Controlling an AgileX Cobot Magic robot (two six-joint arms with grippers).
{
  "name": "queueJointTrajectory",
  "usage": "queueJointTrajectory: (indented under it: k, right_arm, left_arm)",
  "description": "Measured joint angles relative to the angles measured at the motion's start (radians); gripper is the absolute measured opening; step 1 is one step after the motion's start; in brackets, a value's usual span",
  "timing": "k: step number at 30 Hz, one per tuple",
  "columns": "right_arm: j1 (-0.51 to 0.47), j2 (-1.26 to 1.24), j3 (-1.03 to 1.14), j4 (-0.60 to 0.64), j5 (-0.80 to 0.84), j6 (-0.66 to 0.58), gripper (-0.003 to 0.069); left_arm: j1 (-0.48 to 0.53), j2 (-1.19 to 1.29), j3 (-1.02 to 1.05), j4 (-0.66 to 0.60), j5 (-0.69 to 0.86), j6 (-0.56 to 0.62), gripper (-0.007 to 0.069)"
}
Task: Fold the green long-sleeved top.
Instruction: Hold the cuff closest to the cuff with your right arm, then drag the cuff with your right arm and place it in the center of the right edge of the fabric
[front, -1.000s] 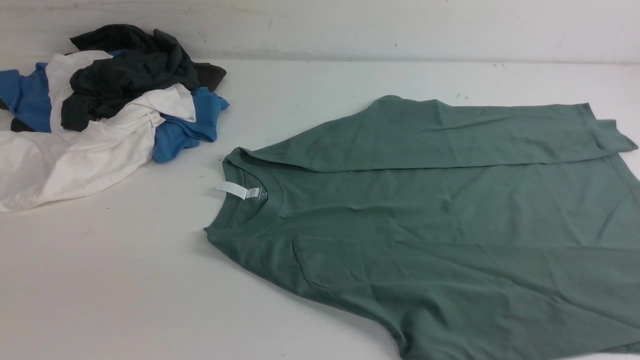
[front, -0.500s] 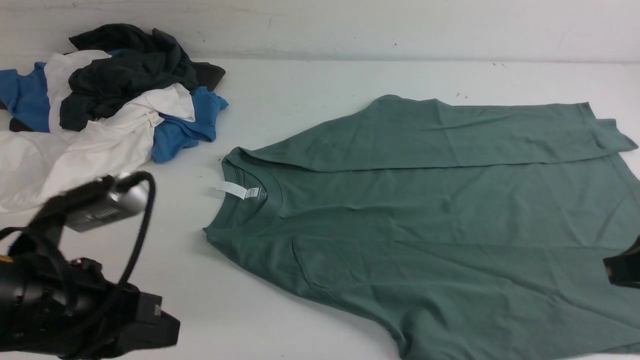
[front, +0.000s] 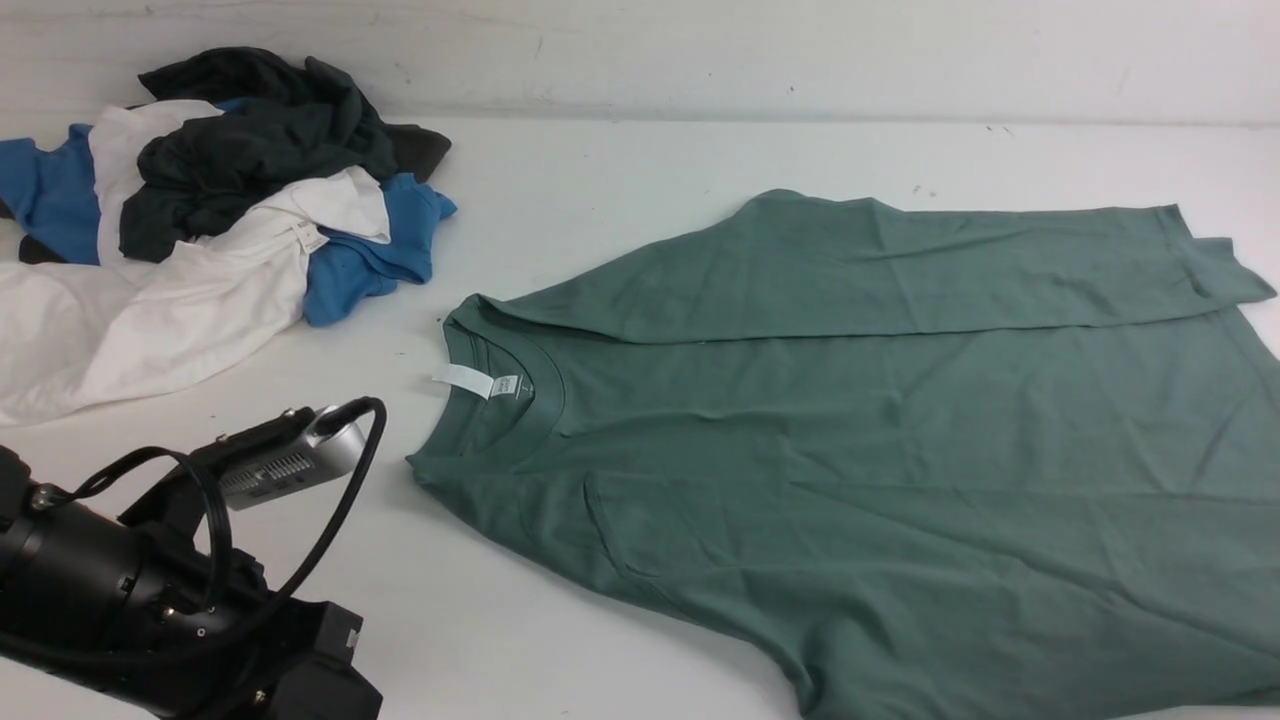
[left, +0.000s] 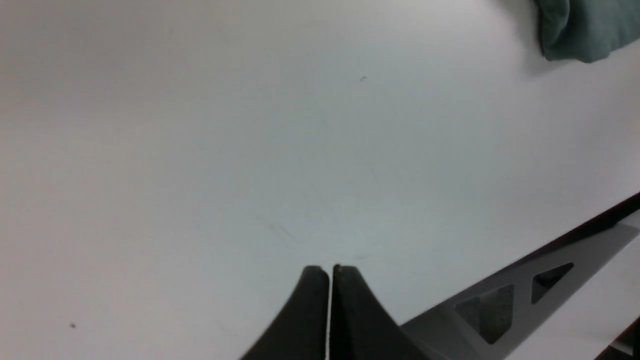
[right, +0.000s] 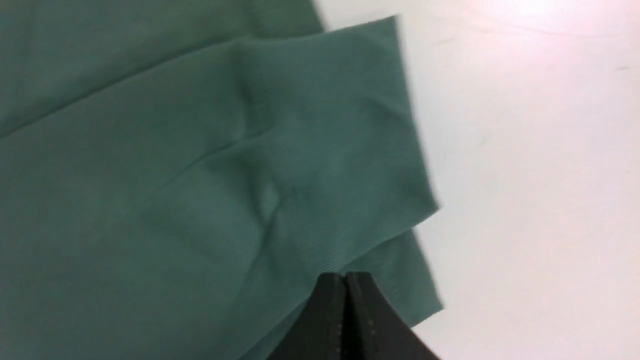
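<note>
The green long-sleeved top (front: 850, 450) lies flat on the white table, collar and white tag (front: 465, 380) toward the left. One sleeve (front: 900, 265) is folded across its far side, with the cuff (front: 1215, 270) at the right. My left arm (front: 150, 590) sits at the lower left, short of the collar. My left gripper (left: 330, 270) is shut and empty over bare table, and a corner of the top (left: 575, 30) shows far off. My right gripper (right: 345, 275) is shut and empty just above the sleeve cuff (right: 350, 150). It is out of the front view.
A pile of clothes sits at the far left: a dark charcoal garment (front: 260, 140), a bright blue one (front: 370, 260) and a white one (front: 150, 310). A pale wall (front: 640, 50) runs behind the table. A metal frame edge (left: 500, 300) lies near my left gripper.
My left arm has come into the front view from the lower left and moved right toward the collar. The right gripper, briefly at the right edge, has left that view. The top has not moved.
</note>
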Motion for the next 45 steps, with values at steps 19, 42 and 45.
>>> queueJointTrajectory:
  k: [19, 42, 45]
  right_arm:
    - [-0.05, 0.254, -0.029, -0.026, -0.171, 0.0, 0.032]
    - [-0.054, 0.204, -0.205, 0.073, 0.019, -0.037, 0.0004]
    - [-0.05, 0.146, -0.251, 0.094, 0.048, -0.05, 0.0004]
  left_arm:
    - [0.0, 0.0, 0.0, 0.0, -0.025, 0.015, -0.0003]
    - [0.0, 0.0, 0.0, -0.001, -0.035, 0.021, -0.0003]
    - [0.0, 0.0, 0.0, -0.001, -0.045, 0.021, -0.0003]
